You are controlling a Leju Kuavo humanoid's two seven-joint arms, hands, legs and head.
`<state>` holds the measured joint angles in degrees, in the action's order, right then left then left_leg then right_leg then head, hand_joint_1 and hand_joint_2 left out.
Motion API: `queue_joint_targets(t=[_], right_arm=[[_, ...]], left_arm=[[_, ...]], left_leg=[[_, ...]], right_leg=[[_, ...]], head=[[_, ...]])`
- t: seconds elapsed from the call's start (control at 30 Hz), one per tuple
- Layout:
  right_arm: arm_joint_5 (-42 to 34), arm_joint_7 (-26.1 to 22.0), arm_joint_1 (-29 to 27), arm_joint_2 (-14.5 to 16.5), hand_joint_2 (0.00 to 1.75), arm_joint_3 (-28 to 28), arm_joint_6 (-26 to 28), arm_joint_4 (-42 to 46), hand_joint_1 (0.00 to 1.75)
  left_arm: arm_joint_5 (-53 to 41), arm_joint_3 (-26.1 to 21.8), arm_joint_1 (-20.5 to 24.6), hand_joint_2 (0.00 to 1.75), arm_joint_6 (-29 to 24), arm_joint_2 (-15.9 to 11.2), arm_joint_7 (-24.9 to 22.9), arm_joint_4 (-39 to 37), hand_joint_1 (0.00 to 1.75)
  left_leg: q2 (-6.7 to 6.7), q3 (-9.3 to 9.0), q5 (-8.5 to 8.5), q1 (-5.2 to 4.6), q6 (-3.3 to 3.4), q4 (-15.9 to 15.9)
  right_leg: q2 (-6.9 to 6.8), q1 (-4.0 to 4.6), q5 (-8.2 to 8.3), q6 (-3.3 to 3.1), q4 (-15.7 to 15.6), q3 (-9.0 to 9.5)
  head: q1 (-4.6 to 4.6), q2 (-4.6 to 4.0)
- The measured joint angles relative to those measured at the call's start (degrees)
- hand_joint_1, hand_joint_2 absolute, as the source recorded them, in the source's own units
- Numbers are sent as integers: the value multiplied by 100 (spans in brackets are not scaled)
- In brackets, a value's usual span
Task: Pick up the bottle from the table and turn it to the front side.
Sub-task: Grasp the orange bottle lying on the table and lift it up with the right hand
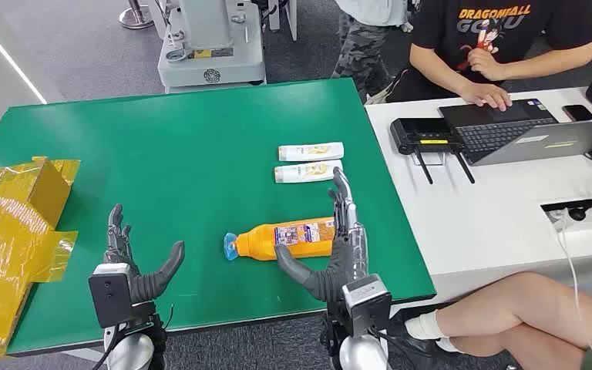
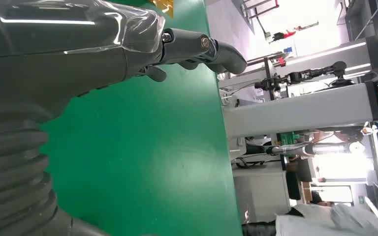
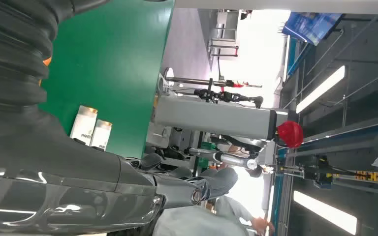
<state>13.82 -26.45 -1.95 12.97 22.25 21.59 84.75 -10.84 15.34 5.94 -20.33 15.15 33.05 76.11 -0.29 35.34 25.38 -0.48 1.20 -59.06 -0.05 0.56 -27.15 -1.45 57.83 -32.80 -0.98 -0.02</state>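
Observation:
An orange bottle with a blue cap lies on its side on the green table, cap pointing left. My right hand hovers at the bottle's right end, fingers pointing away across its right end and thumb reaching under its near side, holding nothing. A sliver of the orange bottle peeks past that hand's ribbed cover. My left hand stands open over the table's near left part, well apart from the bottle; its fingers hang above bare green.
Two white Pantene bottles lie side by side behind the orange one; the two white bottles lie past my right hand. Yellow packaging sits at the left edge. A white desk with a laptop and seated people borders the right.

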Motion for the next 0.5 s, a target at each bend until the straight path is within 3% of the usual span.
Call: queue_joint_targets(t=[0.27, 0.4, 0.5], right_arm=[[1210, 393, 182, -122, 175, 67, -143, 2, 0], [2354, 750, 493, -584, 175, 131, -476, -35, 0], [2706, 806, 679, -955, 175, 80, -693, -85, 0]], left_arm=[[8, 0, 2, 175, 52, 0, 1, 0, 0], [94, -1, 4, 175, 151, -4, 67, -3, 0], [152, -6, 4, 175, 218, -11, 134, -8, 0]], left_leg=[[1, 0, 0, 0, 0, 0], [4, -1, -1, -1, 1, -2], [0, 0, -1, -2, 1, -3]], right_leg=[[1, 0, 0, 0, 0, 0], [6, -1, 2, 1, -1, 1], [1, -2, 3, 3, -1, 3]], head=[[1, 0], [-1, 0], [-1, 0]])
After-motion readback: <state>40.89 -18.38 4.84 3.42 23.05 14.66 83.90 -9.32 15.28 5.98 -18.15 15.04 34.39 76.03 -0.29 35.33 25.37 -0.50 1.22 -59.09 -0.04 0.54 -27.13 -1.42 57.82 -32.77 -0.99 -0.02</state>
